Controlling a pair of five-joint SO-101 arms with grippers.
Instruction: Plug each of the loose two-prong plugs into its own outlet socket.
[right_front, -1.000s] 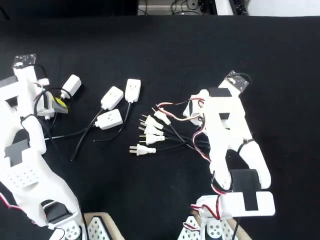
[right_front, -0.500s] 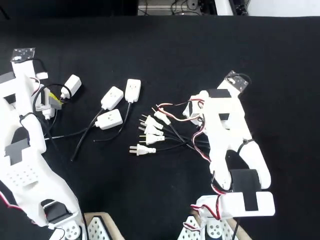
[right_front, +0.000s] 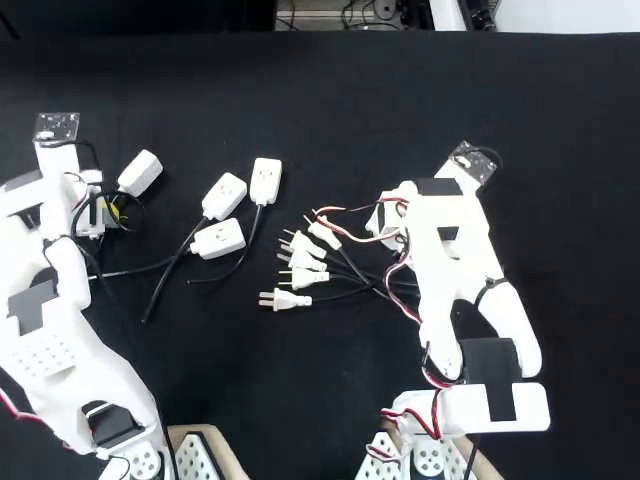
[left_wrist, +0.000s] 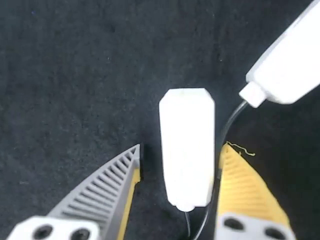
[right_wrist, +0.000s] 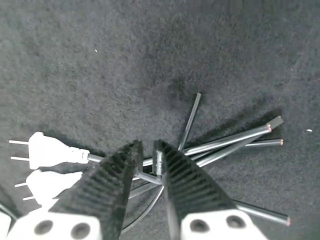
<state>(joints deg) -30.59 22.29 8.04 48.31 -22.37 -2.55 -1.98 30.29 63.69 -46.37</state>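
Nearest, plugs: loose at mid-worktop, prongs toward 9 o'clock, facing the sockets; none is plugged in yet.
Cables: run from the plugs toward 3 o'clock, under the right arm.
Right claw: at 3 o'clock of the plugs, tips low over the cables and shut to a slit. A cable crosses at the tips; whether it is pinched is unclear.
Right arm: folded forward, wrist pitched down.
Sockets: three, at 10 o'clock of the plugs, apart from them.
Left claw: at the worktop's 9 o'clock, wide open astride a socket, one side just beside it, likely set to grasp it.
Second socket: just past this claw, at its 1 o'clock.
Left arm: stretched far forward, wrist down.
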